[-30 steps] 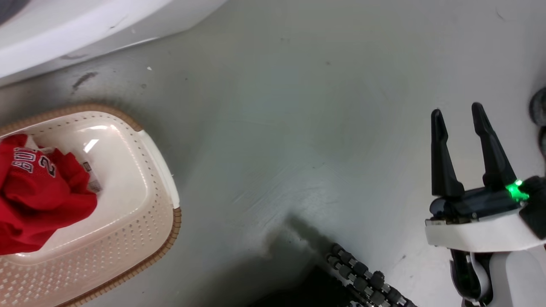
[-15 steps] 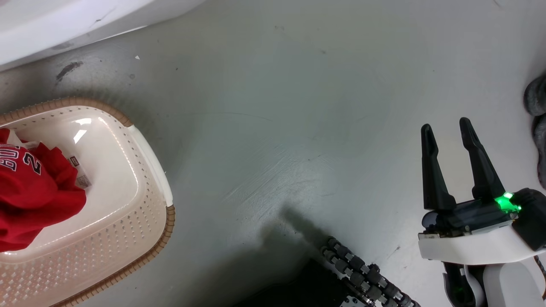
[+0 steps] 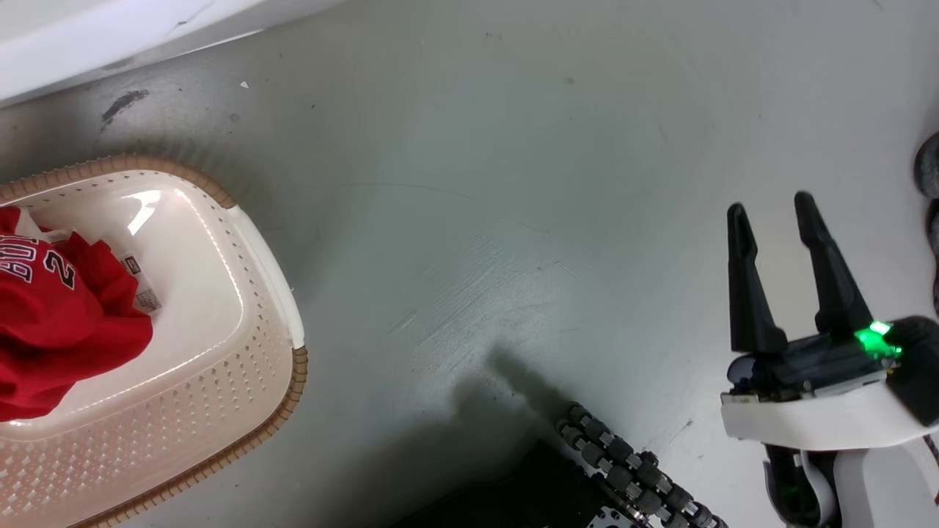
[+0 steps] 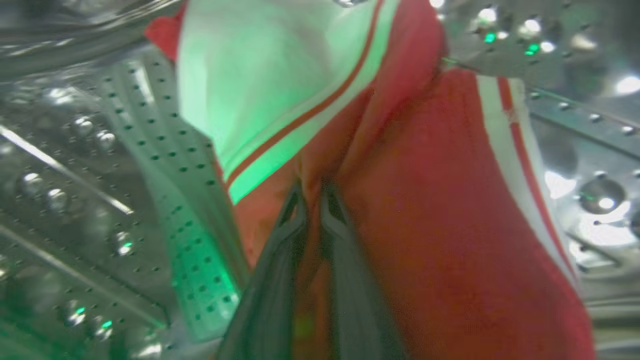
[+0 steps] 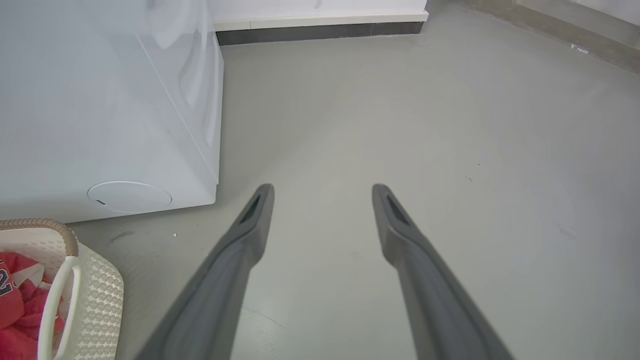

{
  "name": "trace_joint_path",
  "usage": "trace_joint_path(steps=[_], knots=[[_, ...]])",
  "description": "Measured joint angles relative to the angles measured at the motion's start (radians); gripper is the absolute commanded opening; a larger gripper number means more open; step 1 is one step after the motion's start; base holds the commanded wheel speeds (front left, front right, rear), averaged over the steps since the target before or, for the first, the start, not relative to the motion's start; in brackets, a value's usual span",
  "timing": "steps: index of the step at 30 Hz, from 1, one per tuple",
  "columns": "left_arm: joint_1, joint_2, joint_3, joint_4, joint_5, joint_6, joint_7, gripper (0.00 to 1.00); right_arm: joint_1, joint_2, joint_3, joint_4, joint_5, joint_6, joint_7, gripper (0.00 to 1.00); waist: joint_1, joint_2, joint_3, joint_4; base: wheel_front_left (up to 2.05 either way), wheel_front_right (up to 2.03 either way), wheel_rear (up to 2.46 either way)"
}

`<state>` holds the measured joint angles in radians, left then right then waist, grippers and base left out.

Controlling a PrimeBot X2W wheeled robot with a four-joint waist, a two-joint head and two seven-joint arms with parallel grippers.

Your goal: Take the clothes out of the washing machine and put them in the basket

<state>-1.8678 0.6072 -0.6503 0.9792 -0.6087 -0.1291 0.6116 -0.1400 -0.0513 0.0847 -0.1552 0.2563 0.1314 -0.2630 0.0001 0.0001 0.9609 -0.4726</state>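
Observation:
A red garment with white lettering [image 3: 51, 330] lies in the cream basket [image 3: 249, 381] at the lower left of the head view; the basket [image 5: 95, 295] also appears at the lower left of the right wrist view. Inside the washing machine's steel drum [image 4: 75, 175], my left gripper [image 4: 312, 192] is shut on a red garment with white parts and striped trim [image 4: 425, 210]. The washing machine's white body [image 5: 100, 115] stands behind the basket. My right gripper [image 3: 770, 209] hangs open over bare floor at the right, holding nothing.
Grey floor [image 3: 477, 220] stretches between the basket and my right gripper. A black ribbed cable [image 3: 631, 477] lies at the bottom centre. Dark round shapes [image 3: 928, 169] sit at the right edge. A wall with a dark skirting [image 5: 320, 30] runs behind the washer.
The head view has shifted slightly, so the basket and floor marks sit a little differently. My right gripper stays open at about the same spot.

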Motion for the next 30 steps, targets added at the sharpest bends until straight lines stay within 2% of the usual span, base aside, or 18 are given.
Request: trace_joint_path(steps=[5,13,17,21,30], knots=[[-0.001,0.03,-0.041,-0.019,-0.045,0.0,-0.046,0.0,-0.026,0.0,-0.002,0.008,-0.009,0.0,0.0,1.0,-0.0001,0.0,-0.01,0.002,0.0,0.0,0.0],[0.014,0.11,-0.105,-0.079,-0.111,0.0,-0.157,0.0,-0.096,0.0,-0.018,0.035,-0.018,0.0,0.0,1.0,-0.0001,0.0,-0.051,0.006,0.0,0.0,0.0],[0.111,0.107,-0.131,-0.105,-0.172,0.0,-0.248,0.0,-0.104,0.001,-0.067,0.069,-0.034,0.0,0.0,1.0,-0.0001,0.0,-0.091,0.043,0.0,0.0,0.0],[0.199,0.128,-0.165,-0.127,-0.207,0.0,-0.333,0.0,-0.115,0.001,-0.106,0.092,-0.069,0.0,0.0,1.0,-0.0001,0.0,-0.146,0.088,0.0,0.0,0.0],[0.469,0.129,-0.214,-0.165,-0.292,0.0,-0.541,0.0,-0.097,0.001,-0.131,0.124,-0.148,0.0,0.0,1.0,-0.0001,0.0,-0.31,0.176,0.0,0.0,0.0]])
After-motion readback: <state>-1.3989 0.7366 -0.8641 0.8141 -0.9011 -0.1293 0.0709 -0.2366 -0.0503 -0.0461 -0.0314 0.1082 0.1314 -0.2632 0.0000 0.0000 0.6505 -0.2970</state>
